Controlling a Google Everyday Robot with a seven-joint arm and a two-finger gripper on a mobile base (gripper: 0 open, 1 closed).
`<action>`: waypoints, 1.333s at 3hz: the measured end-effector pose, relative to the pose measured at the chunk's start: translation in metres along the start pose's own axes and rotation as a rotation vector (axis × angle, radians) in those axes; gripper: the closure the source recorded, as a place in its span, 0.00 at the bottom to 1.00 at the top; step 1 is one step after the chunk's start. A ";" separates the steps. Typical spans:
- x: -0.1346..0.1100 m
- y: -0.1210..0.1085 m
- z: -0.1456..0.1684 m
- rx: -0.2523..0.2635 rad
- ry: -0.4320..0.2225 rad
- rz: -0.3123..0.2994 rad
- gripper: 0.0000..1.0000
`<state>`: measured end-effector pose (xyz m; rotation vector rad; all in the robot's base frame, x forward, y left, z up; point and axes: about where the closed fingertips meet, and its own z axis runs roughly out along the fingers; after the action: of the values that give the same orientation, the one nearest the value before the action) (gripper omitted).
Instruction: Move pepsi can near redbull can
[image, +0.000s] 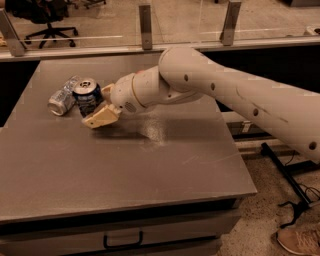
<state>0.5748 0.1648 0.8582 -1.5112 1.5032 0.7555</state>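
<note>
The pepsi can (87, 94), dark navy with a silver pull-tab top, is held upright just above the grey table (150, 165) at the far left. It touches or nearly touches the redbull can (62, 99), a slim silver-blue can lying on its side just left of it. My gripper (95, 112) reaches in from the right and is shut on the pepsi can. One cream finger (101, 116) shows in front of the can's lower right side. The other finger is partly hidden behind the can.
My white arm (220, 95) spans the table's back right part and covers what lies behind it. A glass barrier with metal posts (145, 26) runs along the far edge. A drawer handle (122, 241) sits below the front edge. A shoe (299, 241) is on the floor at right.
</note>
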 end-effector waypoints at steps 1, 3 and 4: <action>-0.007 -0.009 0.017 0.011 0.005 -0.025 0.83; -0.013 -0.015 0.039 -0.002 0.010 -0.031 0.37; -0.012 -0.014 0.046 -0.014 0.018 -0.029 0.13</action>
<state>0.5937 0.2100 0.8500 -1.5507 1.4895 0.7386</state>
